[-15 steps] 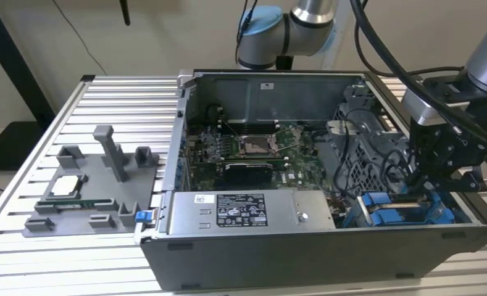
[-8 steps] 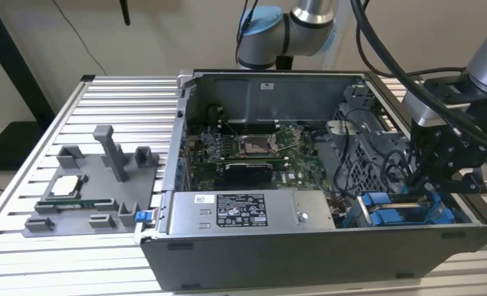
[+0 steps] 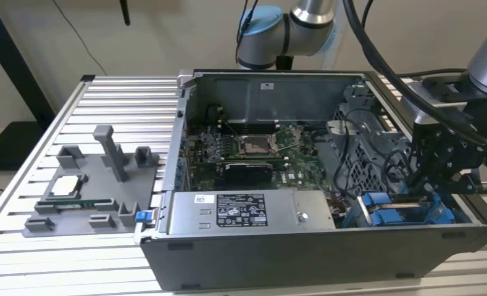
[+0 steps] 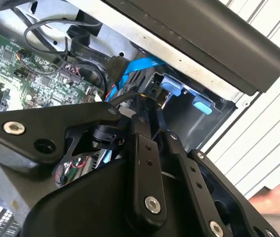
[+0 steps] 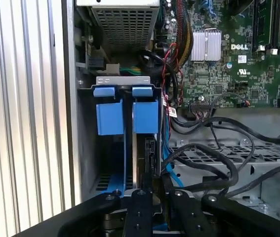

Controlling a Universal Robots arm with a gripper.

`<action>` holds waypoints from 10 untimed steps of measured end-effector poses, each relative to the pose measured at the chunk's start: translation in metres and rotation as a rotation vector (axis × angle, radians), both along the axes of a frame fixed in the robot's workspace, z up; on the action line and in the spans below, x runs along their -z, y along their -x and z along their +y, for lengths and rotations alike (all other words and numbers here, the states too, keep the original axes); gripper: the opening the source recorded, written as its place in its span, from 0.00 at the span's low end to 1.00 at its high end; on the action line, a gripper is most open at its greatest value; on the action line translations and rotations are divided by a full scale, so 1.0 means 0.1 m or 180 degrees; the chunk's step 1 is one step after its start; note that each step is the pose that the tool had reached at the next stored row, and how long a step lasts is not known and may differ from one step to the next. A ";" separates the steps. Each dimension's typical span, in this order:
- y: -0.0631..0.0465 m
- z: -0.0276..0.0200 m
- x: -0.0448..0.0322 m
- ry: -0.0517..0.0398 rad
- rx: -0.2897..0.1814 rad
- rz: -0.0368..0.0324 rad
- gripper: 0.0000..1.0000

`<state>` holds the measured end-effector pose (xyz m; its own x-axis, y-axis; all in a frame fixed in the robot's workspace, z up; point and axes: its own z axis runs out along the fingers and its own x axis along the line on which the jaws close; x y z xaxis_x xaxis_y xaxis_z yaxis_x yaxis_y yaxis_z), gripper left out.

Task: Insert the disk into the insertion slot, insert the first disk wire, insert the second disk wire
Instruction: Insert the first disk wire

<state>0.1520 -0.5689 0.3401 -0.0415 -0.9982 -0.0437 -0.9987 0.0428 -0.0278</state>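
Closest to both wrist cameras is the black gripper (image 5: 153, 174), its tip poking into the insertion slot (image 5: 124, 80), the grey sheet-metal bay with two blue tabs (image 5: 144, 116) at its mouth. The tool is told to close fully; whether it is clamped on something, I cannot tell. The disk (image 5: 148, 150) stands edge-on inside that bay, a dark slab just beside the gripper's tip. A blue cable (image 5: 125, 163) runs alongside it and black wires (image 5: 214, 158) loop nearby.

In the exterior view the gripper hangs at the four o'clock corner of the open computer case (image 3: 309, 262). A silver power-supply box (image 3: 243, 213) lies at six o'clock and the motherboard (image 3: 226, 154) at the centre. At nine o'clock, outside the case on the slatted table (image 3: 103, 92), a grey fixture plate (image 3: 83, 206) carries a processor chip (image 3: 66, 185).
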 end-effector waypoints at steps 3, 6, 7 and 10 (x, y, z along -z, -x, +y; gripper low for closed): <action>0.00 -0.004 0.006 0.0001 0.0010 0.0010 0.00; 0.00 -0.006 0.021 0.0000 0.0018 0.0024 0.00; 0.00 -0.006 0.026 0.0000 0.0020 0.0029 0.00; 0.00 -0.008 0.050 0.0001 0.0026 0.0034 0.00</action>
<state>0.1517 -0.5697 0.3351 -0.0503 -0.9978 -0.0429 -0.9985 0.0511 -0.0172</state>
